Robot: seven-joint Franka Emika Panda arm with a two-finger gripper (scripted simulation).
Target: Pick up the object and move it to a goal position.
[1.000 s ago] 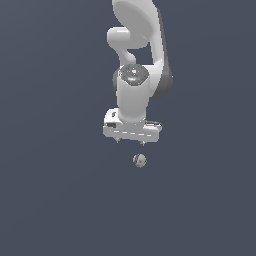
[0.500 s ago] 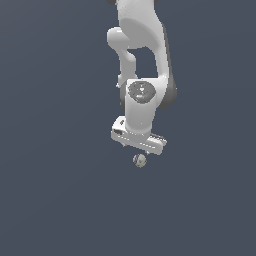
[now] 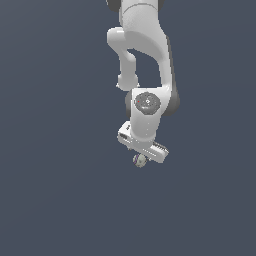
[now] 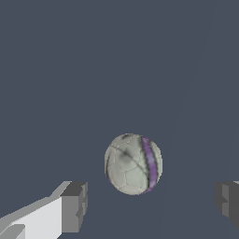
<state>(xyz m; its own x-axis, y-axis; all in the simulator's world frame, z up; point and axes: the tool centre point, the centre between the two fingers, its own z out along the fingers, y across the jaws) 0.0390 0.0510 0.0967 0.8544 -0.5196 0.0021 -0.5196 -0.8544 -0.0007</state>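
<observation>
The object is a tiny off-white ball with a purple stripe and dark patches, lying on the flat dark grey ground. The white gripper hangs tilted right above it, and the ball shows just below the hand's edge in the exterior view. In the wrist view the ball sits in line with the gap between the two dark fingertips. The gripper is open. Its jaws stand wide apart, wider than the ball, and do not touch it.
The white arm comes down from the top of the exterior view. Around the ball there is only uniform dark grey ground. No goal marker shows.
The arm has bent and tilted, and the hand has come down from a clear gap above the ball to right over it. The ball has not moved.
</observation>
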